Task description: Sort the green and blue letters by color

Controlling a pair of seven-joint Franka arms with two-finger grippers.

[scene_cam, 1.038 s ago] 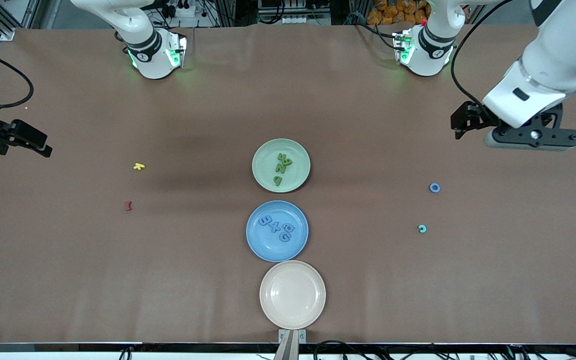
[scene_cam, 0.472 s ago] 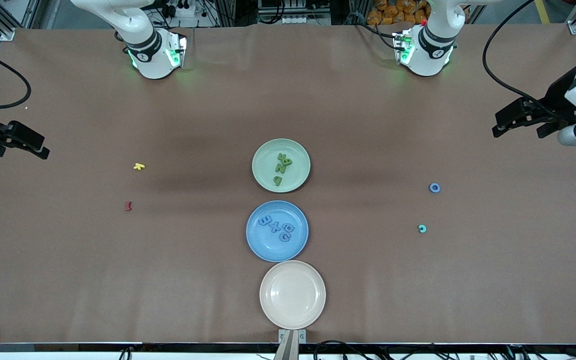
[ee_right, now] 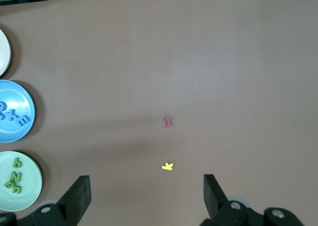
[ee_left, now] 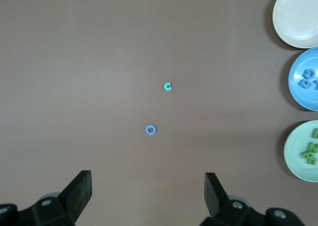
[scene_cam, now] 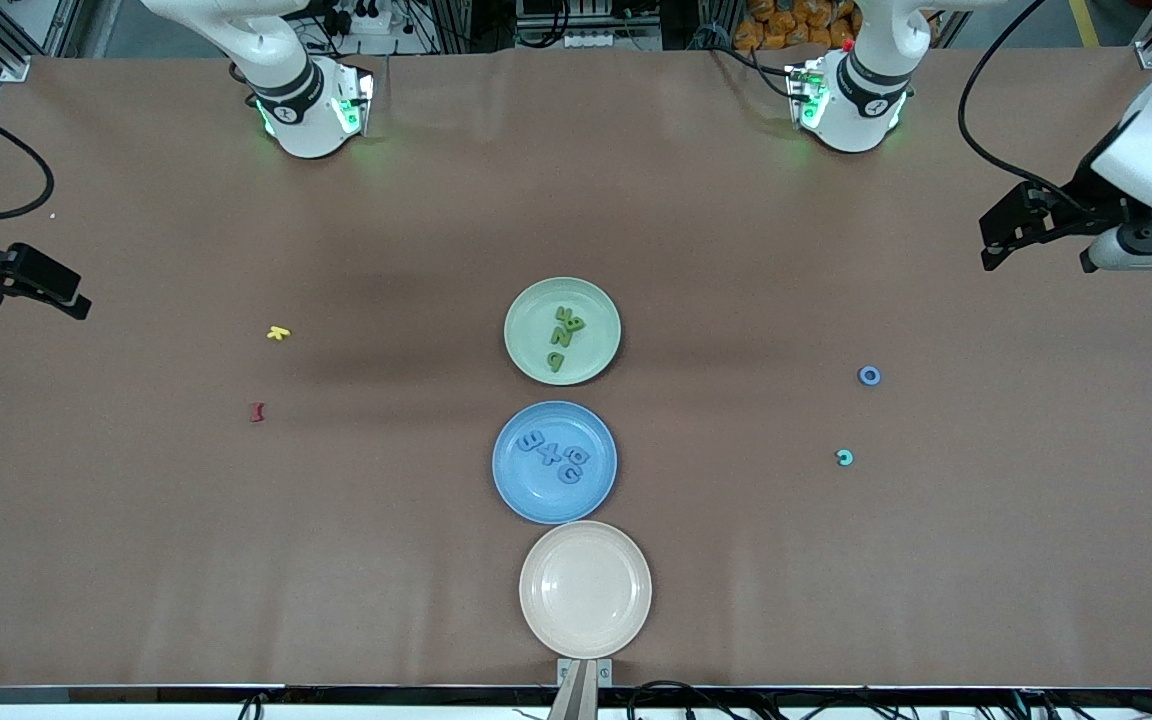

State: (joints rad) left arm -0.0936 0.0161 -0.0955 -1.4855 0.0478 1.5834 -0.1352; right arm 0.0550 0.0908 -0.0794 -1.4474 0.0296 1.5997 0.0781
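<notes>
Jaws of the left gripper (ee_left: 148,198) and right gripper (ee_right: 146,198) gape empty above opposite counter ends, both arms partly cut off. Chunky green letters (scene_cam: 563,338) crowd the green plate (scene_cam: 526,355); blue letters (scene_cam: 554,456) fill the blue plate (scene_cam: 521,495), their shapes hard to read.

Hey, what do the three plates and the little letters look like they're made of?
Plates, green, blue and cream: likely plastic or melamine, smooth with a soft sheen and solid colour. Letters, such as the blue ring and teal C: probably foam or soft plastic, chunky and matte.
</notes>
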